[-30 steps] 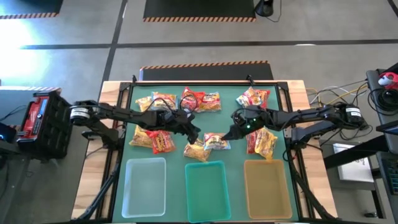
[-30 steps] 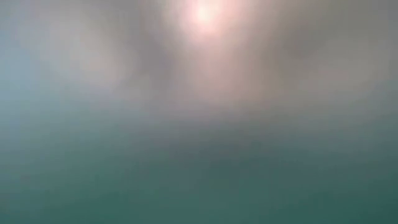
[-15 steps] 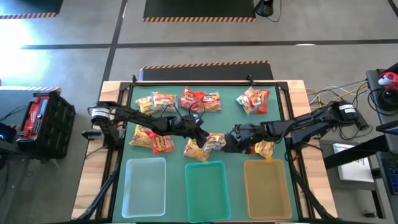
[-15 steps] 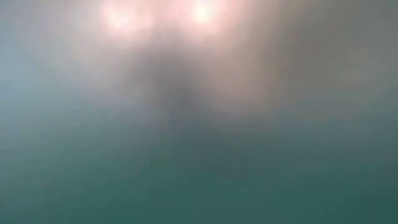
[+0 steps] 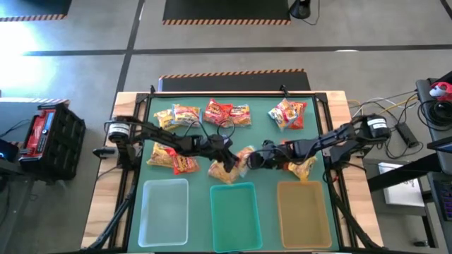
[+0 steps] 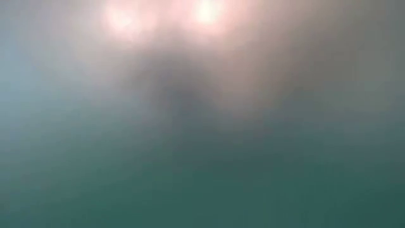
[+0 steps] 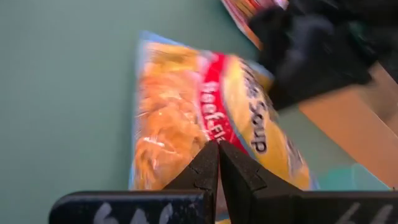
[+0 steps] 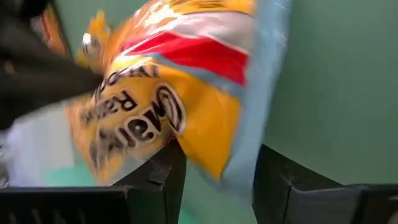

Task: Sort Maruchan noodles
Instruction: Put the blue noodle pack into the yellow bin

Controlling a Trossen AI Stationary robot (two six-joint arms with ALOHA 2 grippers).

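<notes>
Several Maruchan noodle packets lie on the green mat. Six are along the far side (image 5: 176,116) (image 5: 227,113) (image 5: 288,113), two are at the left (image 5: 173,159), two at the right (image 5: 302,166) and one near the teal tray (image 5: 223,171). A yellow packet with a red band (image 5: 244,156) sits in the middle between both grippers. My left gripper (image 7: 217,154) is shut at its left part. My right gripper (image 8: 217,171) is open, and the packet's right corner stands between its fingers. The low view shows only blur. My left gripper's shut fingertips (image 7: 210,163) lie over the yellow packet's printed face (image 7: 208,127) near its left edge, slanting down from the table's left. Whether they press on it I cannot tell. My right gripper has the packet's pale-edged corner (image 8: 239,134) between its two fingers, coming from the table's right and slanting down. Whether the pads touch it I cannot tell.
Three trays stand side by side along the near edge: clear (image 5: 164,212), teal (image 5: 236,215) and amber (image 5: 304,212). The two arms meet close together over the mat's middle. A black crate (image 5: 46,137) stands off the table's left side.
Both grippers have come down toward the mat's middle. The left one went toward the table's right. The right one went mainly down, and its wrist rolled. They now flank the middle yellow packet, which has shifted and tipped a little.
</notes>
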